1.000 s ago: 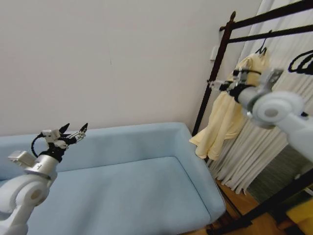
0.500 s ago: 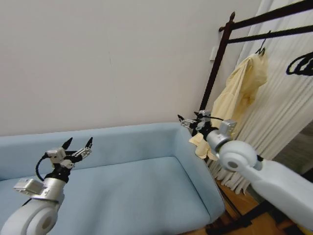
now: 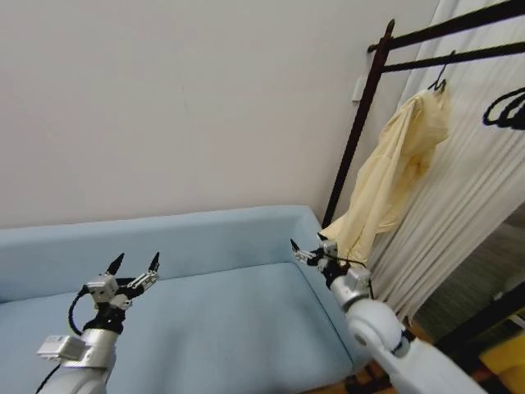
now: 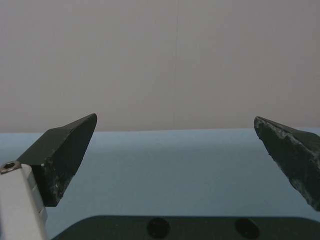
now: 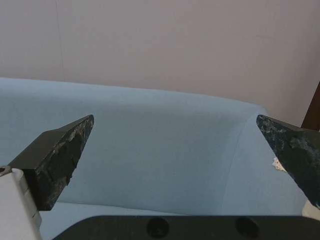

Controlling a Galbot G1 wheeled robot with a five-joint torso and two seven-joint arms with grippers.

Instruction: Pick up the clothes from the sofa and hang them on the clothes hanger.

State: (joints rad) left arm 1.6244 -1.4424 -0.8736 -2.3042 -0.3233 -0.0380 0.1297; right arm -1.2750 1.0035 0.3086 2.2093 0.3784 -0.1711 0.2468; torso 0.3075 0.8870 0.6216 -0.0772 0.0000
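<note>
Two grippers hover over the pale blue fabric sofa [image 3: 238, 328], both with fingers spread wide and nothing between them. The left gripper [image 3: 137, 263] hangs above the left part of the sofa's seat, in front of its backrest, and the right gripper [image 3: 308, 248] hangs above the sofa's right end by the armrest. One pale yellow cloth garment [image 3: 385, 180] hangs from a black hanger [image 3: 441, 78] on the dark metal clothes rack [image 3: 361, 115] standing just beyond the sofa's right end, its lower hem close to that armrest and near the right gripper.
</note>
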